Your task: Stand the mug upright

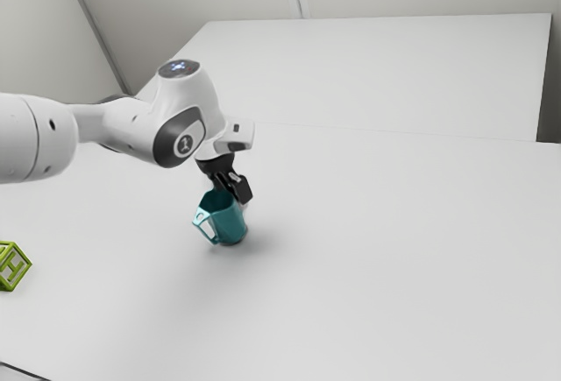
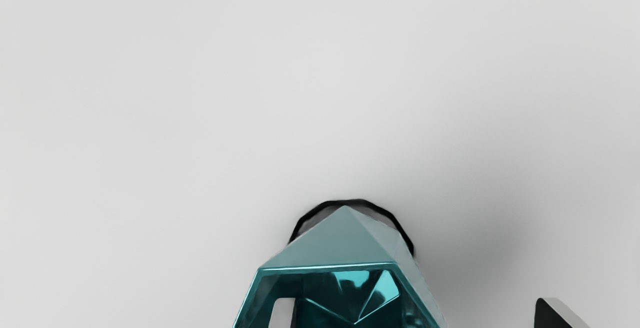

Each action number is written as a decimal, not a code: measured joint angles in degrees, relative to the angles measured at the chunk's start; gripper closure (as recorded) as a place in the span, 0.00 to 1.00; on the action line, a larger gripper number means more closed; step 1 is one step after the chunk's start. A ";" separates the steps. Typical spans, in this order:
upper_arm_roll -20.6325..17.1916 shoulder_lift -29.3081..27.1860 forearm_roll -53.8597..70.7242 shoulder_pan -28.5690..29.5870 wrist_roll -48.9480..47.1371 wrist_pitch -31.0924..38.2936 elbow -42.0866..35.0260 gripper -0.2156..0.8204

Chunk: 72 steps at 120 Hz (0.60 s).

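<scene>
Here's the teal, faceted, glossy mug point(image 1: 230, 222), mouth up on the pale grey table point(image 1: 394, 267), its handle toward the exterior view's left. It looks upright or nearly so; whether the base sits perfectly flat, I can't tell. The black two-finger gripper point(image 1: 235, 194) is at the rim, spread wide and gripping nothing: one finger is inside the mouth, the other outside, with a clear gap to the wall. That fits a mug just let go as well as one about to be pinched and straightened, so the step isn't settled. Whatever comes next calls for a gentle touch, as the inner finger could catch the wall and tip it. Counting up: one mug, one gripper, one table, one lime-green open-frame cube point(image 1: 12, 266) and, by the mug's foot, one black-edged curved shape point(image 2: 361, 201), possibly part of it.
</scene>
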 joint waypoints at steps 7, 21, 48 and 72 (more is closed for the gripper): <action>0.11 -0.21 -0.25 -0.13 -0.07 -1.19 2.08 0.28; 0.45 -0.33 -0.45 0.02 -0.32 -4.95 7.02 0.25; 1.41 -0.27 0.04 0.56 -1.50 -14.59 17.77 0.22; 1.52 -0.27 0.49 0.34 -2.44 -23.06 26.29 0.21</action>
